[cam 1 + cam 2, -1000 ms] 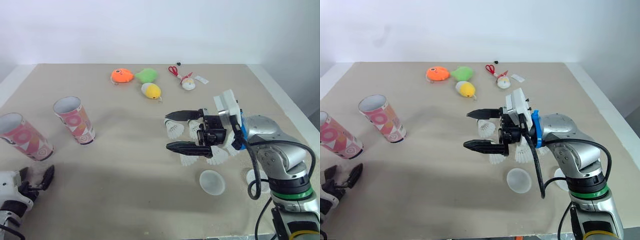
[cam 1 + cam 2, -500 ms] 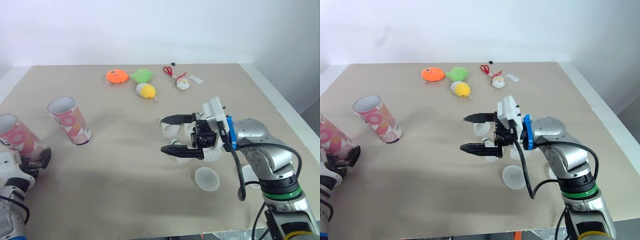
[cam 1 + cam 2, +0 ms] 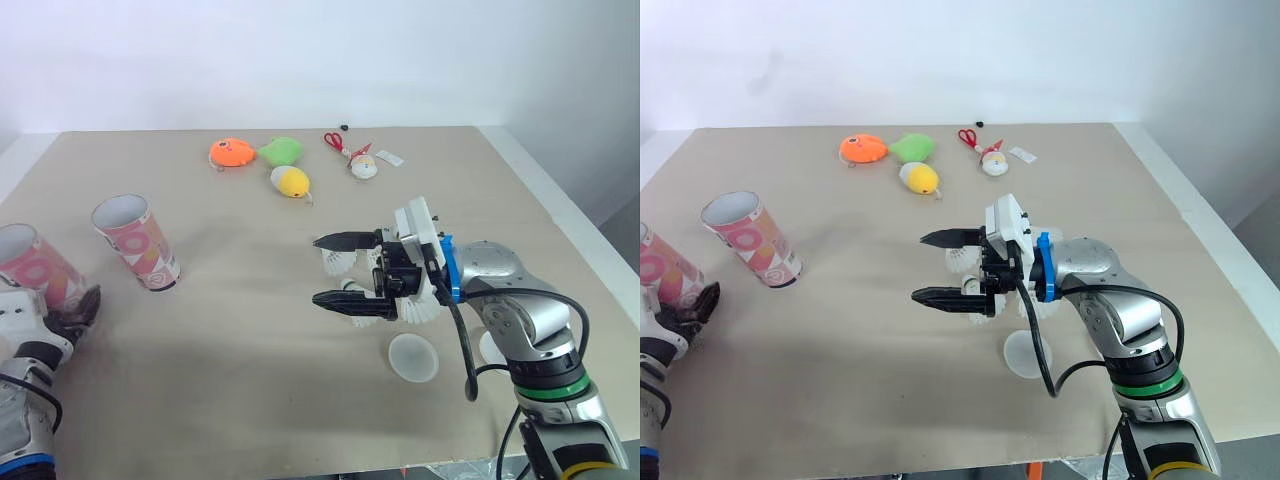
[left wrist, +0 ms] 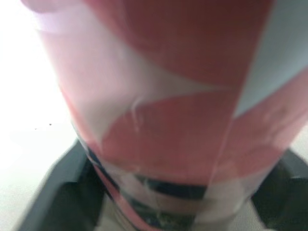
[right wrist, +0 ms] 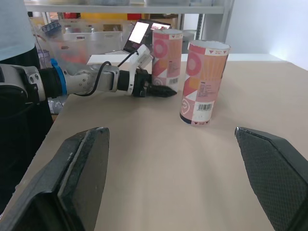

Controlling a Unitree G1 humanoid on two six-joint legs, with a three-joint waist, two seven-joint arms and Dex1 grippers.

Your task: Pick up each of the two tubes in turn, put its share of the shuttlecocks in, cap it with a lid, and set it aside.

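- Left gripper (image 3: 75, 312) is at the base of the near tube (image 3: 30, 268), by the surface's (image 3: 250, 370) left edge. Can't tell if it's clamped yet.
- Grip low on the wall, square to the axis. It looks like thin card, so squeeze just enough, don't oval it.
- Lift straight with the mouth up. The second tube (image 3: 135, 240) stands close by, so don't clip it.
- Right gripper (image 3: 318, 270) is spread wide and empty over the shuttlecocks (image 3: 345, 262), with a lid (image 3: 412, 357) nearby. I'd bring the tube across and feed cork-first.
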